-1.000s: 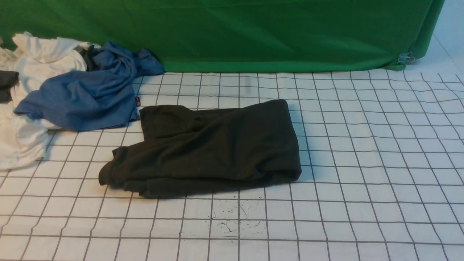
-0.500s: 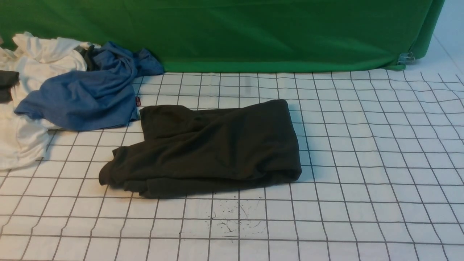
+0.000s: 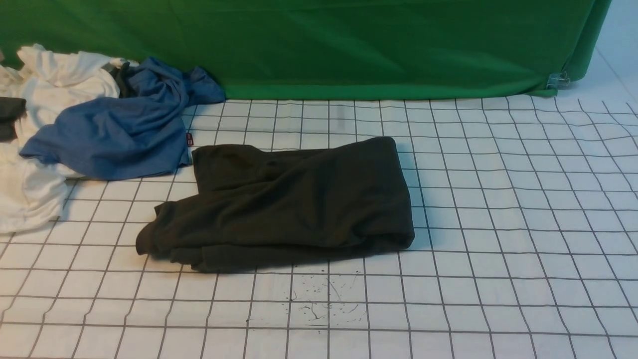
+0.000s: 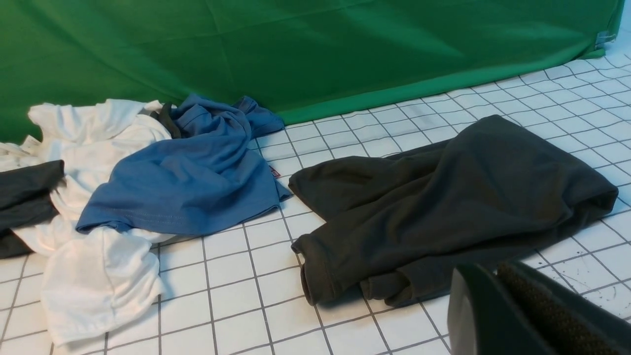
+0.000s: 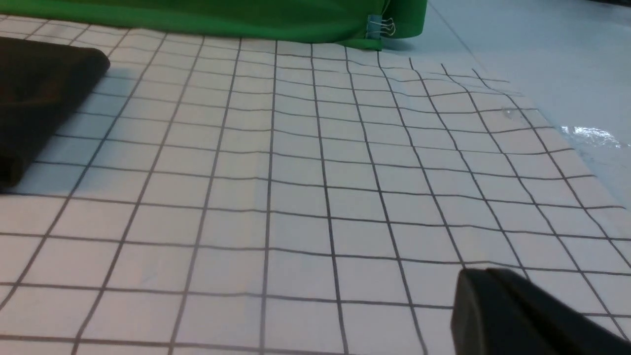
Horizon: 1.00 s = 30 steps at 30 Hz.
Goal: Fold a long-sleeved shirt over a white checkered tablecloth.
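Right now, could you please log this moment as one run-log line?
long-sleeved shirt: folded on white checkered tablecloth | left gripper: shut, empty | right gripper: shut, empty

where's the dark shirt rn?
In the front view the long-sleeved shirt lies folded mid-table on the white checkered tablecloth, just right of the blue shirt, with ink specks in front of it.

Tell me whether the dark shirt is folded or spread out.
Folded, loosely. The long-sleeved shirt lies as a compact, layered bundle on the white checkered tablecloth, with doubled edges at its near side and no sleeves stretched out.
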Each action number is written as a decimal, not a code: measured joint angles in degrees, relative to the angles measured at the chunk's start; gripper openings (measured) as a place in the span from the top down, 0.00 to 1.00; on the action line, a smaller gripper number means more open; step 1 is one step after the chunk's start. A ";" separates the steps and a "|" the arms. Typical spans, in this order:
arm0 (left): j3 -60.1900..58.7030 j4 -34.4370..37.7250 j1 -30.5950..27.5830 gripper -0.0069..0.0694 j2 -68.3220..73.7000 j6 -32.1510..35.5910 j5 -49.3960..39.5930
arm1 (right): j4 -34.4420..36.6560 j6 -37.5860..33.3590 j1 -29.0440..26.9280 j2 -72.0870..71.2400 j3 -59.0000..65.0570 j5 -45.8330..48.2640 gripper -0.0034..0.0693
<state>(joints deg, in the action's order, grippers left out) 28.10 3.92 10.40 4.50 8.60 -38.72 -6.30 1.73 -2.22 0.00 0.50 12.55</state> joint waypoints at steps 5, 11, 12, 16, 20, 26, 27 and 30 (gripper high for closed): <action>0.00 0.00 0.00 0.92 0.00 0.24 0.00 | 0.00 -0.02 0.05 0.00 0.00 0.05 0.93; 0.00 0.00 0.00 0.92 0.00 0.25 0.00 | 0.05 -0.02 0.11 0.00 0.00 0.05 0.92; 0.00 0.00 0.00 0.92 0.00 0.25 0.00 | 0.05 -0.02 0.18 0.00 0.00 0.05 0.92; 0.00 0.00 0.00 0.92 0.00 0.25 0.00 | 0.05 -0.02 0.31 0.00 0.00 0.05 0.91; 0.00 0.00 0.00 0.92 0.00 0.25 0.00 | 0.05 -0.02 0.31 0.00 0.00 0.05 0.89; -3.94 0.63 0.00 0.92 0.00 0.25 4.66 | 0.05 -0.02 0.31 0.00 0.00 0.05 0.87; -5.25 0.63 -0.05 0.92 0.00 0.25 8.22 | 0.05 -0.02 0.31 0.00 0.00 0.05 0.86; -9.28 0.58 -0.72 0.92 -0.06 0.25 17.34 | 0.05 -0.02 0.31 0.00 0.00 0.05 0.85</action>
<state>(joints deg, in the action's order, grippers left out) 18.82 4.50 9.67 4.44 8.85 -21.38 -6.26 1.71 -1.91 0.00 0.50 12.59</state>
